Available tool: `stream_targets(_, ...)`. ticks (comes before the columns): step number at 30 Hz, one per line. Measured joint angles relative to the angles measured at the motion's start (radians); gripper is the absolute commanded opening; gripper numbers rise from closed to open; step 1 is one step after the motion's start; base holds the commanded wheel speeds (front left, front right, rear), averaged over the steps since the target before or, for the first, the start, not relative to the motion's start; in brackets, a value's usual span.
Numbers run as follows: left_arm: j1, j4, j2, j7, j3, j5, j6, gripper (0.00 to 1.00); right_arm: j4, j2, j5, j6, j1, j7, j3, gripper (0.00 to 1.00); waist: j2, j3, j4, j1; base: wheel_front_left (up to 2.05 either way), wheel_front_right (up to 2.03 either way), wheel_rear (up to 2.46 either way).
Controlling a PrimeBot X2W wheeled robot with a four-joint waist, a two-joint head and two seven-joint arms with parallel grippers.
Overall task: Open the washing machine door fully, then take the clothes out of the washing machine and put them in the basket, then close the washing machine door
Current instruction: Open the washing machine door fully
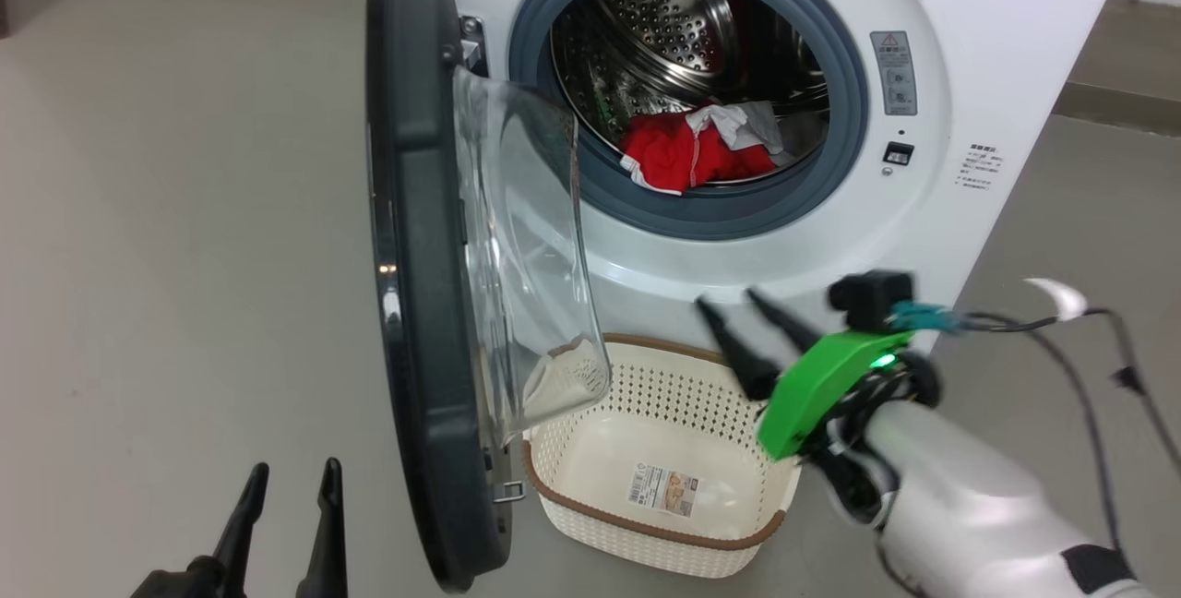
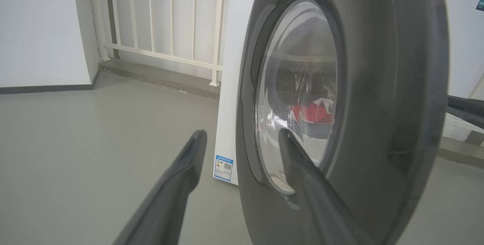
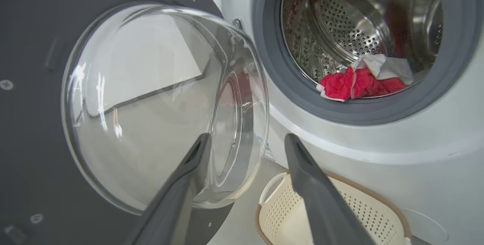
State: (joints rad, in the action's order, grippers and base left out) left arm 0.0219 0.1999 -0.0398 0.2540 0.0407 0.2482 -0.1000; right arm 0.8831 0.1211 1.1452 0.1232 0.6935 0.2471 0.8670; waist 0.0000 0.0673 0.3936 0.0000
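Risk: washing machine door (image 1: 424, 257) stands about square to washing machine (image 1: 969, 44) front, and its glass bowl appears to overhang left end of basket (image 1: 646, 529). Arm swinging toward drum could clip bowl. Dropped garment could snag there and miss basket.

Right gripper (image 1: 727, 299): fingers spread wide, empty, above basket's right side. Clothes (image 1: 697, 150) lie at drum's front lip, above and beyond fingertips, well apart.

Left gripper (image 1: 295, 465): spread, empty, low, outside door.

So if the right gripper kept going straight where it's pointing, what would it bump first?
Probably the washing machine door: the right gripper aims at the edge of its clear glass bowl. Depth is hard to judge, so it might slip past and touch the white front of the washing machine.
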Motion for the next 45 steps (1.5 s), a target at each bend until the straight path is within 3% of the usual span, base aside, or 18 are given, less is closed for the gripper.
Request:
stream_targets(7,0.001,-0.002,-0.001,0.0,0.002,0.0,0.004,1.0,-0.062,-0.015,-0.367,0.0,-0.157,0.003,-0.373,1.0,0.0,0.007,-0.011,0.0,0.0,0.0,0.0)
stream_targets(12,0.001,-0.005,-0.003,0.0,0.001,0.0,0.004,1.0,-0.225,-0.05,-0.652,0.0,-0.278,0.003,-0.572,1.0,0.0,0.004,-0.018,0.0,0.0,0.0,0.0)
stream_targets(16,0.001,-0.009,-0.005,0.0,-0.002,0.001,0.004,1.0,-0.366,-0.062,-0.795,0.0,-0.37,0.006,-0.676,1.0,0.0,0.0,-0.02,0.0,0.0,0.0,0.0)
stream_targets(23,0.001,-0.013,-0.013,0.0,-0.011,0.005,0.001,1.0,-0.542,-0.067,-0.79,0.001,-0.503,0.008,-0.717,1.0,0.0,0.006,-0.016,0.0,0.0,0.0,0.0)
stream_targets(45,0.005,-0.032,-0.017,0.0,0.001,-0.004,-0.005,1.0,-0.565,-0.07,-0.804,0.001,-0.607,0.008,-0.715,1.0,0.0,0.006,-0.035,0.0,0.0,0.0,0.0)
